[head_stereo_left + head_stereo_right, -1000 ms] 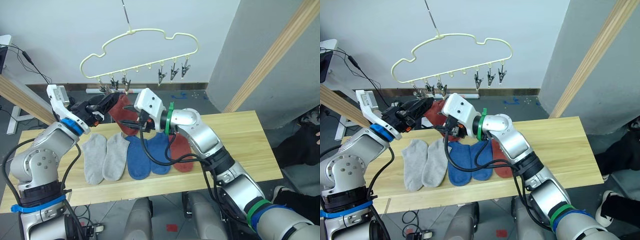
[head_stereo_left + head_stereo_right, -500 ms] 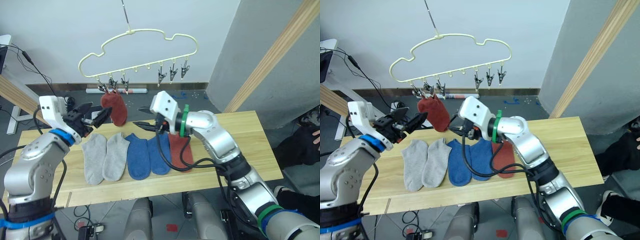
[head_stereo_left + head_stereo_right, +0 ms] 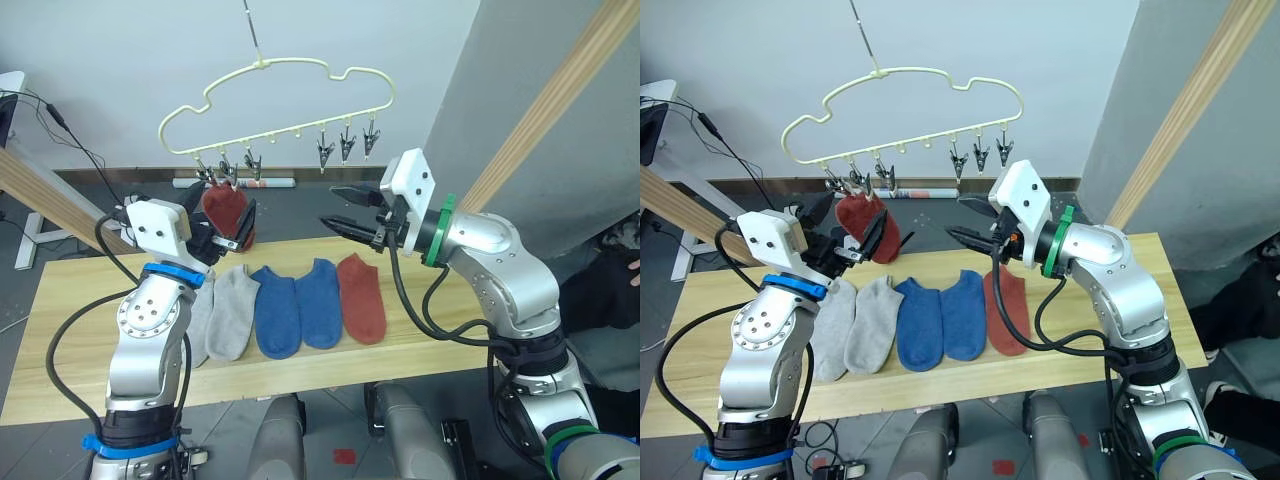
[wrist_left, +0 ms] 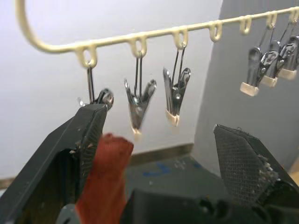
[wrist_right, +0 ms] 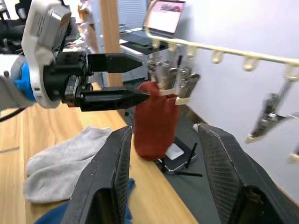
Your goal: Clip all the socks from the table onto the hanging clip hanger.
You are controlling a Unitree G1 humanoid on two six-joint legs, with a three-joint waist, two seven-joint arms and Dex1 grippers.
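The pale-yellow clip hanger [image 3: 290, 90] hangs above the table [image 3: 450, 260]. One rust red sock [image 3: 222, 203] dangles from a clip at the hanger's left end, seen close up as the red sock [image 5: 154, 121]. My left gripper [image 3: 225, 218] is open, its fingers level with that sock's upper part. My right gripper [image 3: 332, 207] is open and empty, in the air to the sock's right, below the right-hand clips [image 3: 346, 148]. On the table lie two grey socks [image 3: 225, 312], two blue socks [image 3: 277, 312] and a red sock [image 3: 362, 296] in a row.
A slanted wooden pole [image 3: 545, 115] rises at the right behind the table, and another pole [image 3: 45, 190] crosses at the left. Empty metal clips [image 4: 175, 95] hang beside the clipped sock. Bare planks stretch to the right of the socks.
Both grippers were at the red sock under the left clips. The right gripper has drawn back to the right and risen. The left arm has swung in closer. The sock stays hanging.
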